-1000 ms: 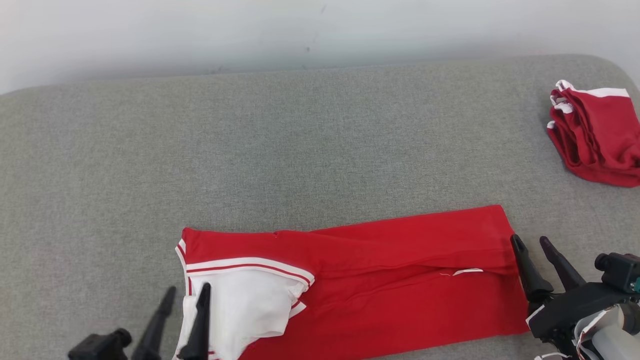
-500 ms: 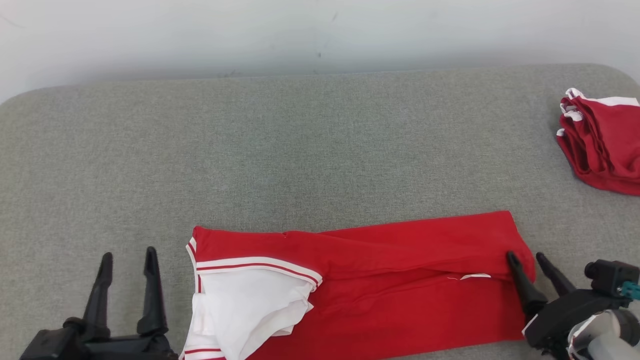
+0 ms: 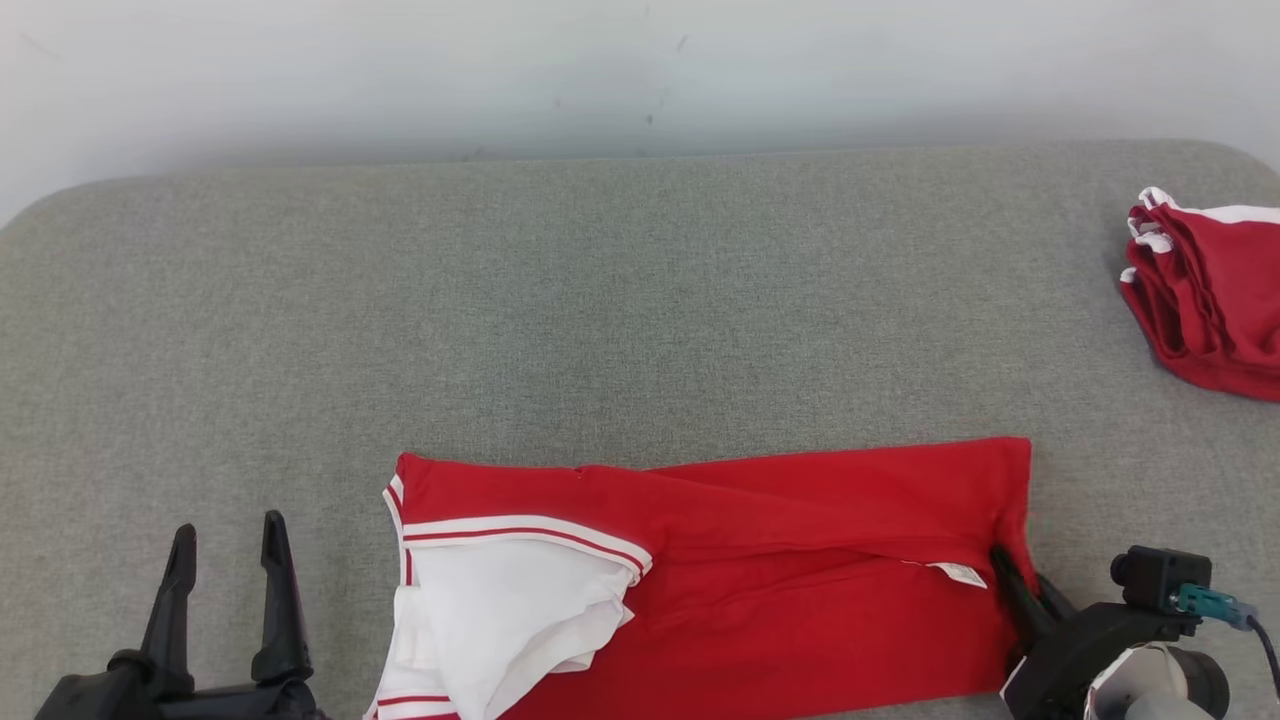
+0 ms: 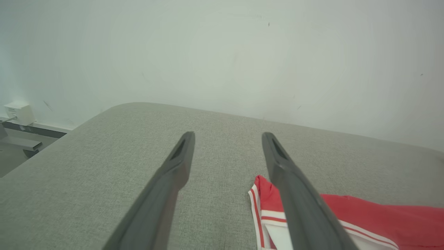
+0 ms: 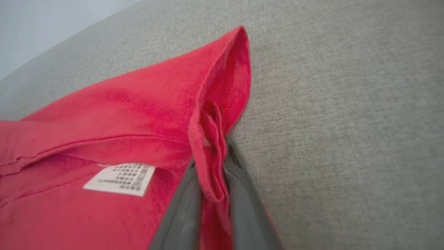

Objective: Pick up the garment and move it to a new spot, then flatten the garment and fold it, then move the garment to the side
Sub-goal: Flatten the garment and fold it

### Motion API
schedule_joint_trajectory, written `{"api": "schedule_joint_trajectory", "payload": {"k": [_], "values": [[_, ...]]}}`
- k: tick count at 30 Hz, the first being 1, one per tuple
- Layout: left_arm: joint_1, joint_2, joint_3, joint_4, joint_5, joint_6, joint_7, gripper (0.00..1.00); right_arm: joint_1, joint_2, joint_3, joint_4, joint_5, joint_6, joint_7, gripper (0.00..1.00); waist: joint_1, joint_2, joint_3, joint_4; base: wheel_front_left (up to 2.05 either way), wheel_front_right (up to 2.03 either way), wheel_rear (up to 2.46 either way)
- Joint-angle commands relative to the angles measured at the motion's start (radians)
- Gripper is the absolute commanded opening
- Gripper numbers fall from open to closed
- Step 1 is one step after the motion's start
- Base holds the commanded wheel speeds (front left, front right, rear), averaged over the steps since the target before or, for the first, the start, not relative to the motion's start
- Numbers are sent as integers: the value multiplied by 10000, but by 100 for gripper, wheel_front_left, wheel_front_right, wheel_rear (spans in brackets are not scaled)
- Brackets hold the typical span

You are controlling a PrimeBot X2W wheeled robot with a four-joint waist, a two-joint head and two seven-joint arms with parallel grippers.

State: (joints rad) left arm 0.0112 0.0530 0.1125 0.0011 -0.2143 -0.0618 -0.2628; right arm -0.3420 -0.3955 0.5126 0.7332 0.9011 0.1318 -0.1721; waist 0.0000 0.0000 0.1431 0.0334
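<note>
Red garment (image 3: 780, 570), white-trimmed, folded into a long strip: lies at the near edge of the grey fabric tabletop (image 3: 600, 300). Right hand (image 3: 1022, 575) clenched on a pinch of its right-end hem, beside the care label (image 3: 960, 573). Left hand (image 3: 228, 525) released, fingers spread, just left of the garment. Second red bundle (image 3: 1210, 290) at far right.

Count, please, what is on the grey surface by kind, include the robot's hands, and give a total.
Garments, red with white trim: 2 (laid-out garment, folded garment)
Robot hands: 2 (left hand, right hand)
Total: 4
</note>
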Motion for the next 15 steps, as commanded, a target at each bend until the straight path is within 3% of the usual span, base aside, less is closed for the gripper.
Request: {"api": "schedule_joint_trajectory", "payload": {"k": [1,15], "values": [[153,-15,64,24,94,-14,-21,100,91,55,96,135,99,-28,36,0,0,0,-37,-10,0,0,0],[389,-26,-96,231,-12,27,-21,100,-281,-1510,-568,780,303,-30,-556,0,0,0,-641,-190,0,0,0]]}}
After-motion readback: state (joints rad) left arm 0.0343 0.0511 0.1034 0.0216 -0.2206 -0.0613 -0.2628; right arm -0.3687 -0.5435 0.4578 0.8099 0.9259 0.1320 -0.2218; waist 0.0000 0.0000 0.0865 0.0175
